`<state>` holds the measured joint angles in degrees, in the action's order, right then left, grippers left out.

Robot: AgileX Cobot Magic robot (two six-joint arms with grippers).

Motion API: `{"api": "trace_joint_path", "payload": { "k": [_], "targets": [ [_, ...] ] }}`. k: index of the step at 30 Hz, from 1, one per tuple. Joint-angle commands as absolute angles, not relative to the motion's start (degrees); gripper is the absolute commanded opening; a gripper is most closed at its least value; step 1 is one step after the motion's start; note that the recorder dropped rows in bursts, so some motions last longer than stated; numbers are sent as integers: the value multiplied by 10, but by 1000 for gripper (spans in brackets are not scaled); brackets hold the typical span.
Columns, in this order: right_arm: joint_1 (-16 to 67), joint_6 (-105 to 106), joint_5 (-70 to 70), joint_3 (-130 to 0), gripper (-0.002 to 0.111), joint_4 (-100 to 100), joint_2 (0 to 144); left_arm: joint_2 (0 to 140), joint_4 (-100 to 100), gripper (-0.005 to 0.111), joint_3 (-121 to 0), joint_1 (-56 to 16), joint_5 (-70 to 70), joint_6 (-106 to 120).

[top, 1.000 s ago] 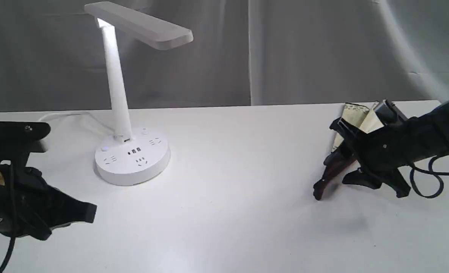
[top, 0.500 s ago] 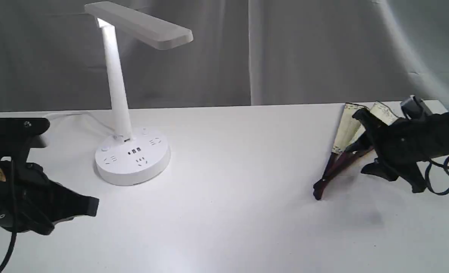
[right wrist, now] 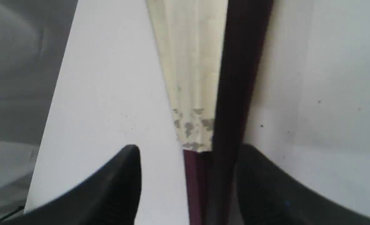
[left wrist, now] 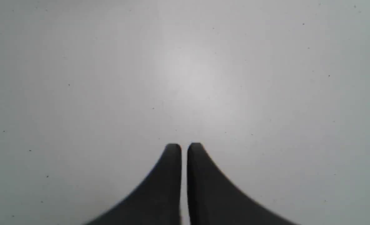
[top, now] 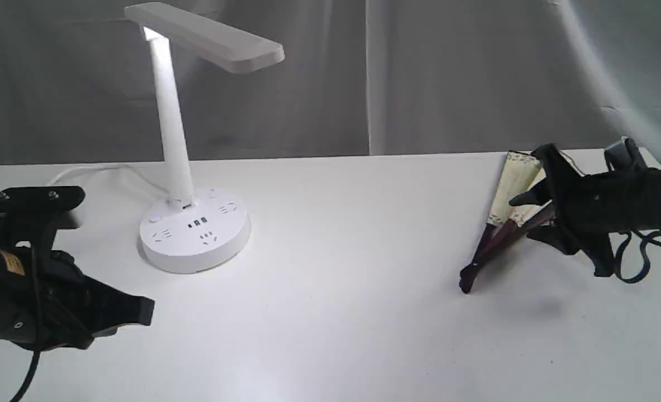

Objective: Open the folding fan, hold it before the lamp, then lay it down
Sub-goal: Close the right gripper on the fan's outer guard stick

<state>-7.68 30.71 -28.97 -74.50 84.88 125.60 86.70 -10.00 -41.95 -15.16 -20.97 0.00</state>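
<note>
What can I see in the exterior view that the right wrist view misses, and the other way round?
Only the exterior view shows the lamp, the shut left tool low over the table, and the folding fan whole, down to its pivot end. Only the right wrist view shows close up the blotchy border where cream paper meets maroon ribs. Both show the barely spread fan, the open right tool straddling it, and the table.
</note>
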Motion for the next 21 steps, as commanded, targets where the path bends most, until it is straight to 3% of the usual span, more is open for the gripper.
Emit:
{"api": "trace_joint_path", "payload": {
  "k": [1, 10, 21],
  "targets": [
    [-82, 317, -290, -747, 48, 865, 1273, 867, -106, 3, -423, -156, -199, 0],
    [-82, 319, -249, -747, 48, 885, 1282, 867, -106, 3, -423, -156, -188, 0],
    [-95, 420, -243, -747, 40, 999, 1284, 867, -106, 3, -423, -156, -183, 0]
  ]
}}
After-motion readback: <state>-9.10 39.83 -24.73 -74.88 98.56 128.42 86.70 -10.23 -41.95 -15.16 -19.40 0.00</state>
